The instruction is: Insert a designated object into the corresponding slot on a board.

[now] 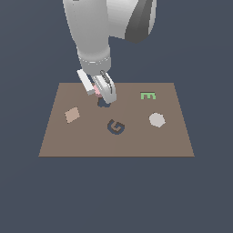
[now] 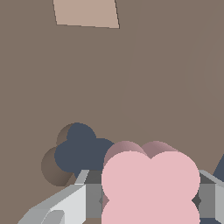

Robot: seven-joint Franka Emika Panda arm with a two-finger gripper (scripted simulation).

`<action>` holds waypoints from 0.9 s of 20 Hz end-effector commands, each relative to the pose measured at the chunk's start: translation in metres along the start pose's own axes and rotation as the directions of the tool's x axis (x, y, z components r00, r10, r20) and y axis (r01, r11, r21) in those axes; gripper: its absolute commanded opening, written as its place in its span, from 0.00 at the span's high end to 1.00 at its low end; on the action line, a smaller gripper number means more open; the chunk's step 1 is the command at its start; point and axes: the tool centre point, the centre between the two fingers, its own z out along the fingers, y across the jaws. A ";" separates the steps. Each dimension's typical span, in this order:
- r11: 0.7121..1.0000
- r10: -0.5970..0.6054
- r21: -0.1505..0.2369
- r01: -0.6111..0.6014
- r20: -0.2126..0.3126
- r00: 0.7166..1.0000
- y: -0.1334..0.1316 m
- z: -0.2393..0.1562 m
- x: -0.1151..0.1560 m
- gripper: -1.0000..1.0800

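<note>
1. Flat dark grey-blue floor all round, brown board (image 1: 116,136) sitting on it.
2. Nearest the wrist cam: gripper (image 2: 151,201) clamped on the pink block (image 2: 151,186), fingers pressing opposite sides.
3. Block looks rigid, light, probably slick; side flats seem the right hold.
4. It's a clover shape, no real long axis, lobed face pointing down.
5. Just beyond: navy slot (image 2: 83,151), offset sideways, not lined up yet.

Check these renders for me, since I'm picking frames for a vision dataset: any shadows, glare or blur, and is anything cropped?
Exterior view: flat, even lighting, no glare; edges slightly soft; the arm's top is cropped, and the grey gripper mostly hides the pale pink lobed block. Wrist view: sharp; the block is cut off by the frame edge, and a soft brownish shading rims the dark navy clover-shaped slot in the flat brown board.
</note>
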 end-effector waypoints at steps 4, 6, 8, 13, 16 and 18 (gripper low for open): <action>0.981 0.193 0.000 -0.193 0.000 0.981 -0.015 -0.001 -0.001 1.00; 0.968 0.252 0.000 -0.252 0.000 0.968 -0.020 -0.001 -0.001 1.00; 0.952 0.306 0.000 -0.306 0.000 0.952 -0.025 -0.001 0.000 1.00; 0.909 0.416 0.000 -0.416 0.000 0.909 -0.034 -0.001 0.002 1.00; 0.885 0.465 0.000 -0.465 0.000 0.885 -0.038 -0.002 0.003 1.00; 0.871 0.492 0.000 -0.492 0.000 0.871 -0.040 -0.002 0.004 1.00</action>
